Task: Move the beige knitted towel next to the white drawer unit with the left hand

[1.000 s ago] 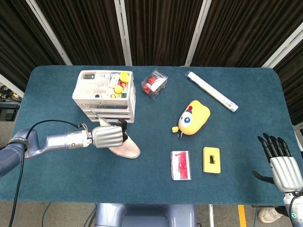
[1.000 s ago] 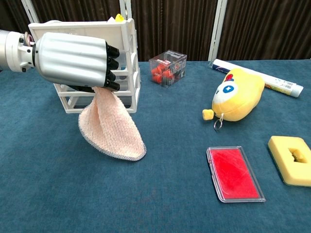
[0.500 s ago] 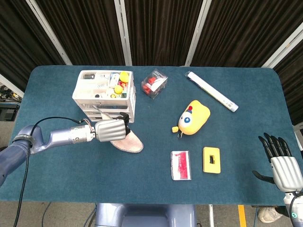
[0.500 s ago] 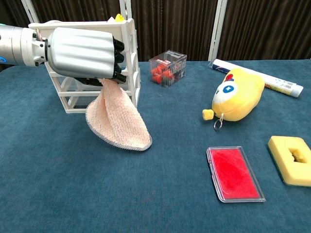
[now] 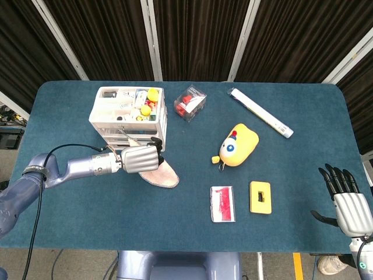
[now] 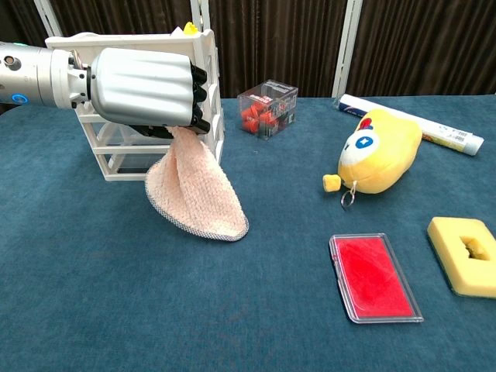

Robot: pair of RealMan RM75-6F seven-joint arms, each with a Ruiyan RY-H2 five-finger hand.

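Observation:
My left hand (image 5: 141, 158) (image 6: 143, 87) grips the top of the beige knitted towel (image 5: 162, 174) (image 6: 198, 194), which hangs down with its lower edge trailing on the blue table. The hand sits just in front of the white drawer unit (image 5: 129, 116) (image 6: 203, 48), partly hiding its front in the chest view. My right hand (image 5: 348, 204) is held above the table's near right corner, fingers spread, holding nothing; only the head view shows it.
A clear box of red pieces (image 5: 190, 103) (image 6: 267, 108), a yellow plush toy (image 5: 238, 144) (image 6: 380, 151), a white tube (image 5: 259, 112) (image 6: 411, 120), a red card case (image 5: 222, 203) (image 6: 375, 276) and a yellow foam block (image 5: 260, 197) (image 6: 466, 254) lie to the right of the towel.
My left hand has carried the towel a little to the right and toward the drawer unit's front right corner. The right hand has not moved.

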